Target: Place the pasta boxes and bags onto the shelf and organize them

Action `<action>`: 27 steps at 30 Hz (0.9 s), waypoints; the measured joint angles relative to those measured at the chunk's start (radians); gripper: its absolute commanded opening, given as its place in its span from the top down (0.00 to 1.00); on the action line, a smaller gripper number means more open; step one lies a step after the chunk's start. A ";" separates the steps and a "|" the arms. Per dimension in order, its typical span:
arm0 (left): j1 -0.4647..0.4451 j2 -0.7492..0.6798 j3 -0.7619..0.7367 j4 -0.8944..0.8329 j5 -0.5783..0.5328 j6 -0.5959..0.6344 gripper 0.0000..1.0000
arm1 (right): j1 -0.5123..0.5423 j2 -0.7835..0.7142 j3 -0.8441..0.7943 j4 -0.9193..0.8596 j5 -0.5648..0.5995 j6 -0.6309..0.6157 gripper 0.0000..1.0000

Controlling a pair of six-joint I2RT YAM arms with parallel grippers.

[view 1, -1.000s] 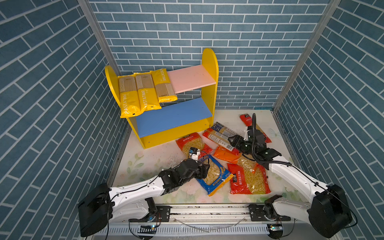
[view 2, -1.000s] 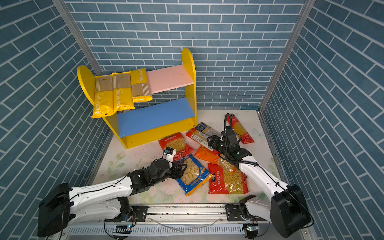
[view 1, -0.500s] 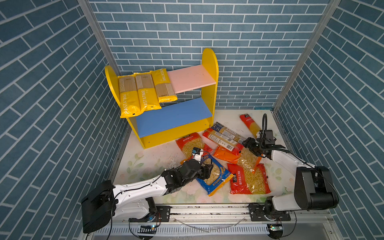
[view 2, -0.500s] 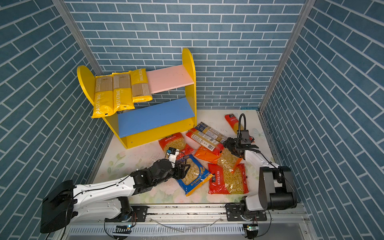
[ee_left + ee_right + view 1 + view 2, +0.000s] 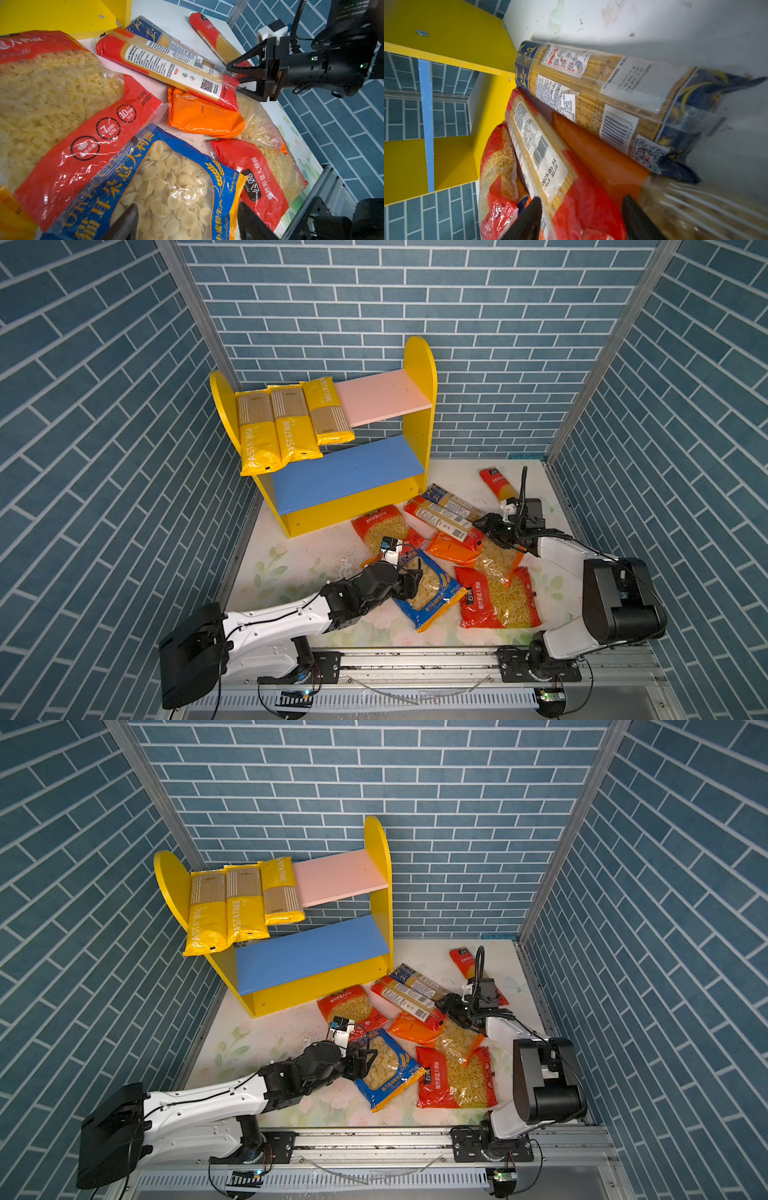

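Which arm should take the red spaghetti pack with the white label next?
Right. The right hand sits open at one end of the white-labelled red spaghetti pack, lined up with it. The left hand is open over the blue orecchiette bag, farther off.

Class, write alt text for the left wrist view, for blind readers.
The left claw hangs open over a blue pasta bag, beside a red bag and an orange bag. The open right claw straddles a red spaghetti pack.

A robot lab booth, this: printed blue-brick wall panels point(image 5: 457, 302) enclose a floral tabletop point(image 5: 291, 568) edged by an aluminium rail point(image 5: 415, 662).
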 measured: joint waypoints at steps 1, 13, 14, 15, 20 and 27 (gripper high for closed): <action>0.000 0.003 0.000 0.002 0.000 0.000 0.25 | 0.000 0.012 0.001 0.010 -0.010 0.000 0.40; -0.001 -0.017 -0.011 -0.012 -0.021 -0.014 0.24 | 0.039 0.022 0.002 0.030 -0.027 0.015 0.81; -0.001 -0.024 -0.015 -0.013 -0.025 -0.014 0.24 | 0.046 0.016 0.002 0.021 -0.023 0.008 0.84; -0.001 -0.029 -0.017 -0.014 -0.028 -0.014 0.24 | 0.054 0.009 0.002 0.011 -0.015 0.000 0.87; -0.001 -0.036 -0.019 -0.027 -0.043 -0.013 0.24 | 0.097 -0.064 0.006 -0.061 0.043 -0.057 0.96; -0.001 -0.033 -0.019 -0.026 -0.047 -0.011 0.24 | 0.181 -0.214 0.050 -0.236 0.220 -0.195 1.00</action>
